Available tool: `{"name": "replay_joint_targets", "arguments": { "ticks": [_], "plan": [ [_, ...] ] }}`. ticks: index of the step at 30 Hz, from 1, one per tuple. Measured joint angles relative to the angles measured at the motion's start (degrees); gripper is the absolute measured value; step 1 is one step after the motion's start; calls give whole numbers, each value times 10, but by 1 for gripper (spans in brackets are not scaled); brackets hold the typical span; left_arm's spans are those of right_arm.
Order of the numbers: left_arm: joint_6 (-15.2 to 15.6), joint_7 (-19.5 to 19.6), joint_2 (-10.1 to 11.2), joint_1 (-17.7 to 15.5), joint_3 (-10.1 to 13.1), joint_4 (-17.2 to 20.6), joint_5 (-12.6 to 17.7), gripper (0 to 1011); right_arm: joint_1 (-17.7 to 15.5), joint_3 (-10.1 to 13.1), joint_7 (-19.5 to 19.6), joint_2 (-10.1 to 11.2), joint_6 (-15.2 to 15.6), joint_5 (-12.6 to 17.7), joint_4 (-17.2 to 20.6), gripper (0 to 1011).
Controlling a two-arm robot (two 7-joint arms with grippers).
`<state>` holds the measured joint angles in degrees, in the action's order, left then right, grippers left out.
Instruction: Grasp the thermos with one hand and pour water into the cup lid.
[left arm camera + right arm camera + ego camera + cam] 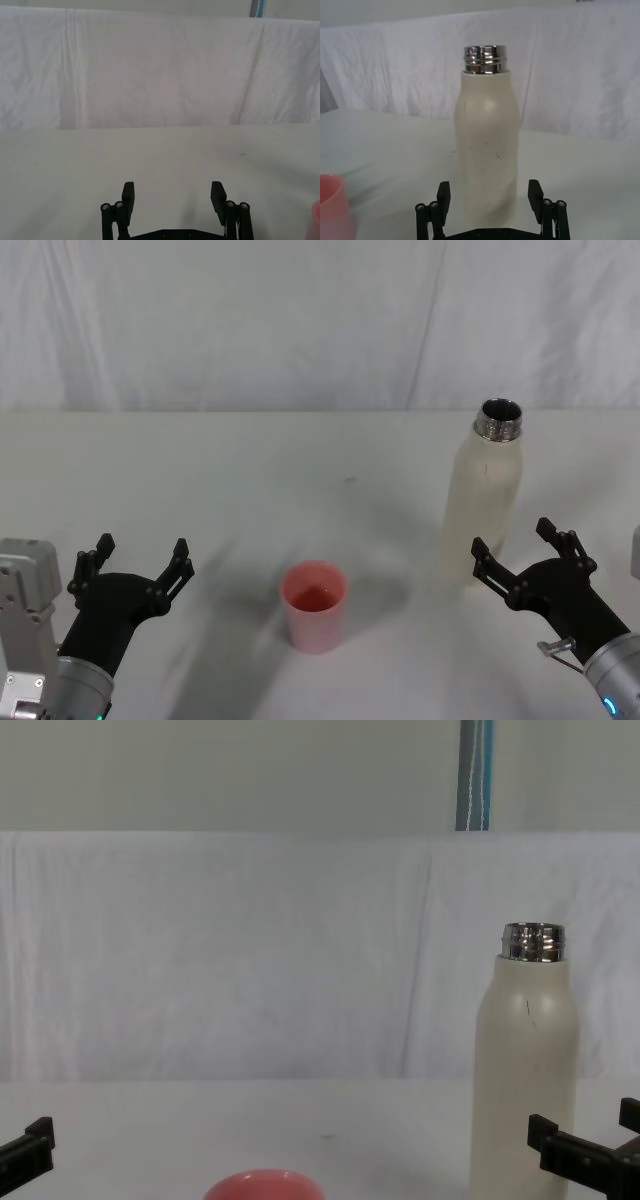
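The cream-white thermos (pixel 484 502) stands upright and uncapped on the table's right side, its steel neck open; it also shows as the thermos (pixel 487 150) and the thermos (pixel 526 1075). The salmon-pink cup lid (pixel 315 605) sits upright near the table's front centre, left of the thermos; its edge shows as the cup lid (pixel 332 207) and the cup lid (pixel 264 1186). My right gripper (pixel 522 550) is open just in front of the thermos, not touching it, the bottle lined up between its fingers (pixel 443 195). My left gripper (pixel 141 558) hangs open at the front left, holding nothing.
A white cloth hangs as a backdrop behind the table. A blue strip (pixel 475 775) runs down the wall above the backdrop. Bare tabletop lies between the cup lid and the left gripper.
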<state>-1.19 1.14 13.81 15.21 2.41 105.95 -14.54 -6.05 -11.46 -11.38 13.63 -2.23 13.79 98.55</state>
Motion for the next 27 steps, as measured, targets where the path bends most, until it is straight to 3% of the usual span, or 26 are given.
{"name": "replay_joint_targets", "arguments": {
  "ticks": [12, 27],
  "plan": [
    [0, 0, 0, 0, 0, 0, 0, 1001, -23, -8, -4, -2, -19, -26, 20, 1002],
    [0, 0, 0, 0, 0, 0, 0, 1001, -28, -18, -16, -6, -22, -33, 25, 1002]
  ]
}}
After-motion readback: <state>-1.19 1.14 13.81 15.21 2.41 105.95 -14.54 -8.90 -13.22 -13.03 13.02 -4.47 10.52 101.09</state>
